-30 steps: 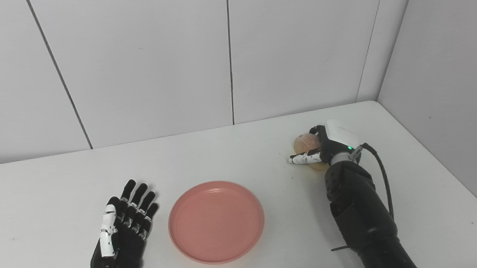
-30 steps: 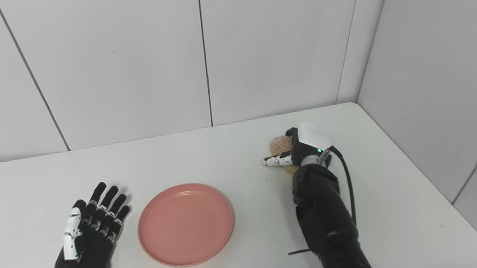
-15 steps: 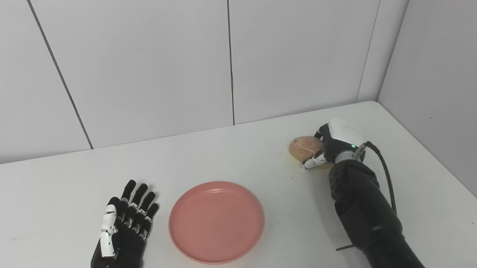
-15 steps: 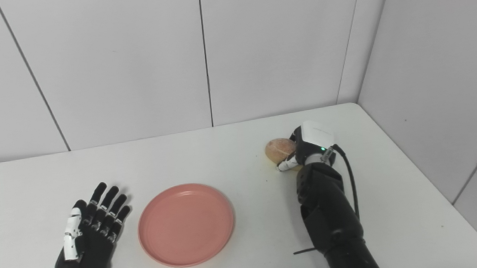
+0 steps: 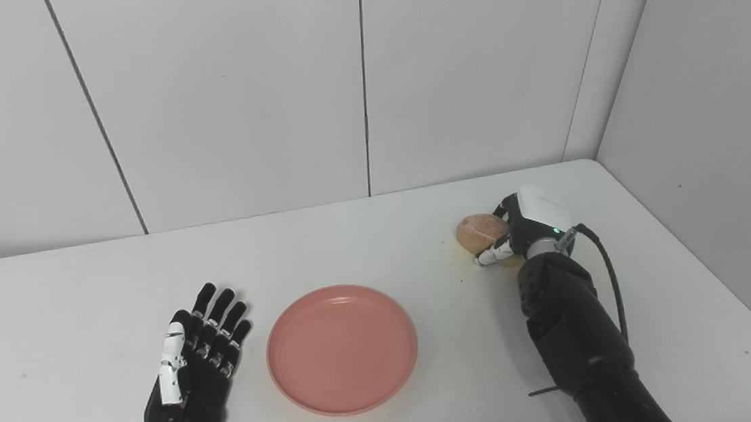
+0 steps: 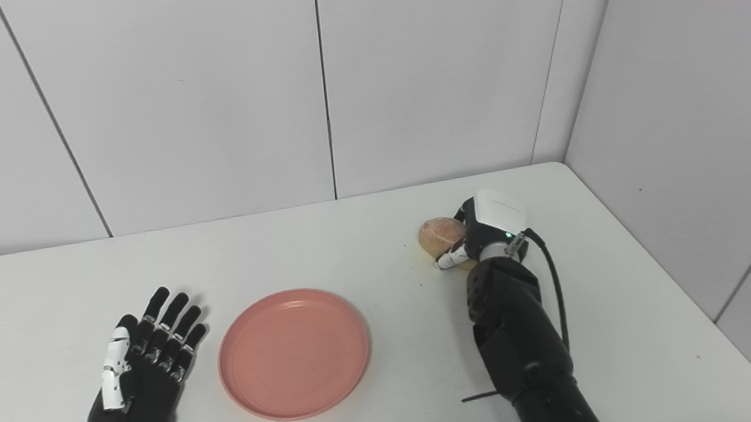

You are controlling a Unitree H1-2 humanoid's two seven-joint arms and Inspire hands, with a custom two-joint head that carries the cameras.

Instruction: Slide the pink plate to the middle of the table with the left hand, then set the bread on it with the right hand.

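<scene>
The pink plate [image 5: 342, 348] lies empty near the middle of the white table [image 5: 365, 246], toward the front. My left hand [image 5: 192, 373] rests flat on the table just left of the plate, fingers spread and open, not touching it. At the back right, the round brown bread roll [image 5: 481, 231] sits at table level with my right hand [image 5: 520, 229] closed around its right side, thumb curled under its front. Whether the roll is lifted off the surface is unclear.
White wall panels [image 5: 364, 83] close the table's far edge, and a side wall [image 5: 713, 106] runs along its right edge close to the right arm. A black cable [image 5: 610, 286] loops along the right forearm.
The right hand's thumb, stretched out to the left a second ago, has curled in against the bread and the hand has closed on it. The left hand and plate stay put.
</scene>
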